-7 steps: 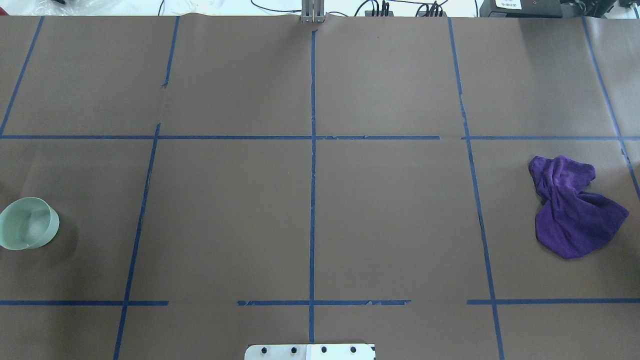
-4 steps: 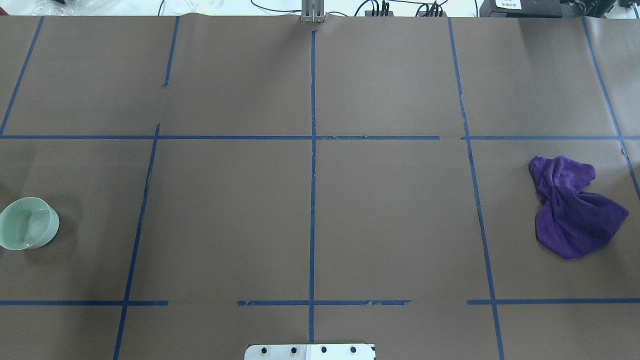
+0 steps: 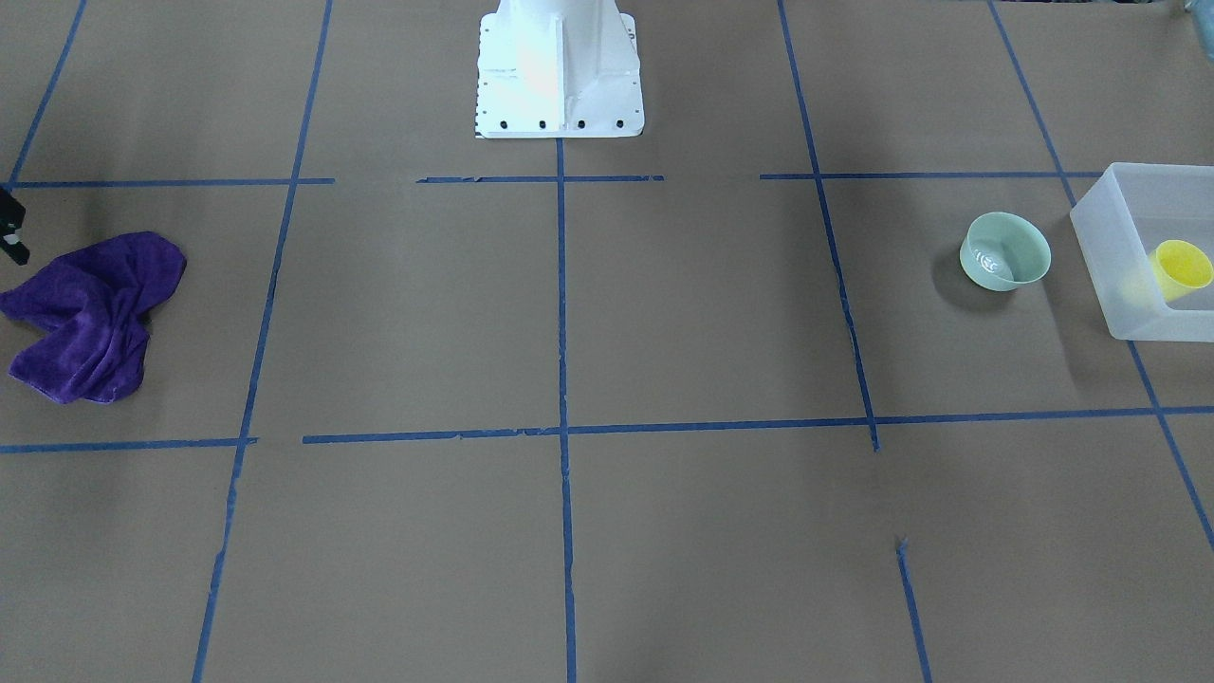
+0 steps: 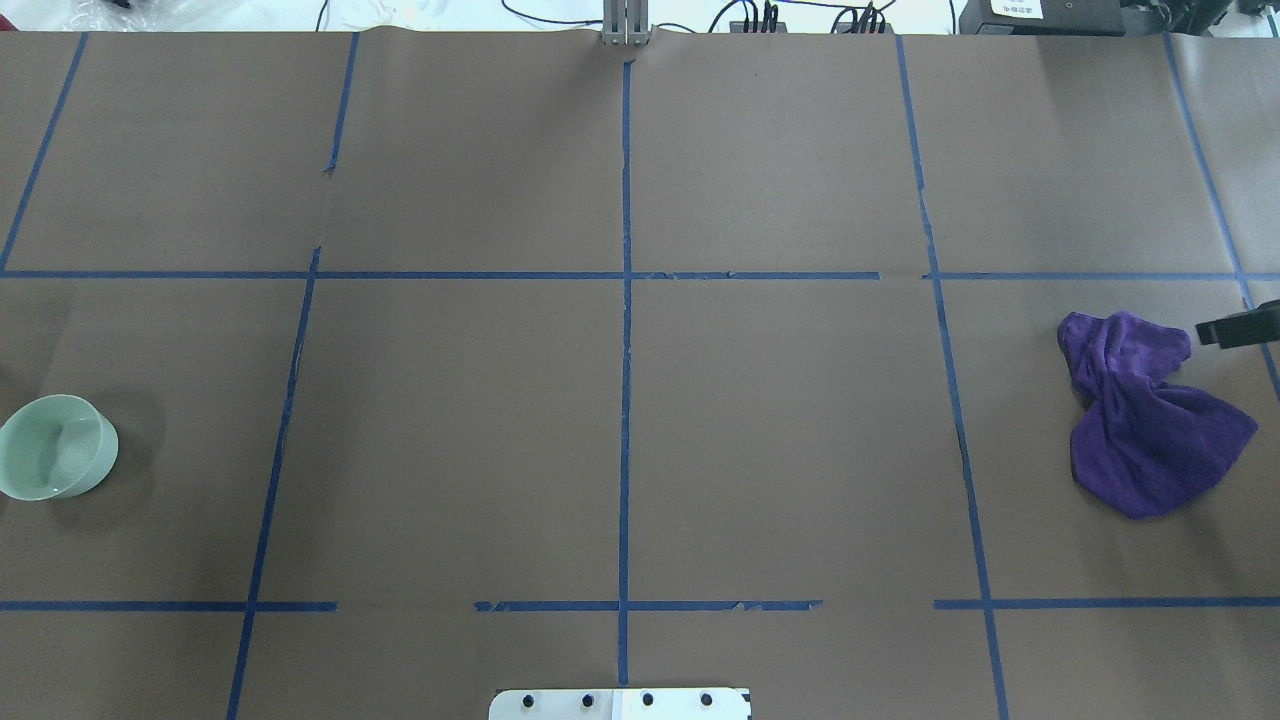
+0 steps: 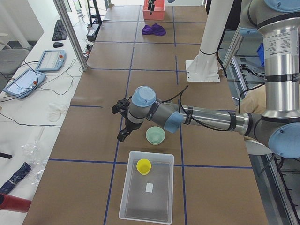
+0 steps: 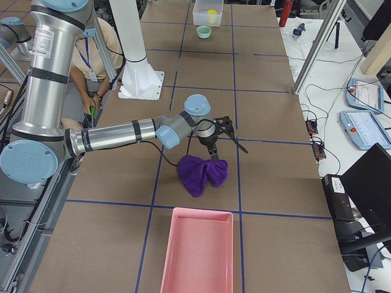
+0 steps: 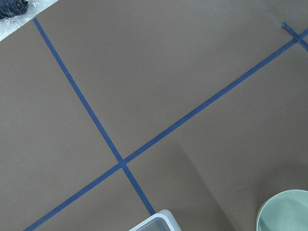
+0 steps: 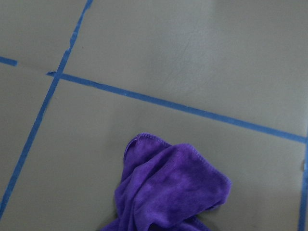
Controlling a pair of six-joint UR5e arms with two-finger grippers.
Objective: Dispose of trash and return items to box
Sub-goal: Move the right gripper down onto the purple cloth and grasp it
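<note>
The mint-green bowl [image 3: 1005, 249] stands upright on the table beside the box [image 3: 1100, 251]; it also shows in the overhead view [image 4: 57, 447] and the left wrist view [image 7: 286, 211]. The yellow cup [image 3: 1181, 267] stands inside the frosted box [image 5: 123, 201]. My left gripper [image 5: 123, 123] hovers just beyond the bowl [image 5: 155, 135], empty; it shows only in the exterior left view, so I cannot tell if it is open. My right gripper [image 6: 225, 146] is open and empty over the far edge of the purple cloth [image 6: 201, 173]; one fingertip [image 4: 1235, 328] shows in the overhead view.
The purple cloth [image 4: 1150, 430] lies crumpled at the table's right end. A pink tray [image 6: 197, 250] sits beyond it at that end. The white robot base [image 3: 558, 76] stands mid-table at the robot's edge. Blue tape lines cross the brown table cover.
My right gripper's fingertip has come into the overhead view at the right edge, next to the cloth. The bowl has not moved.
</note>
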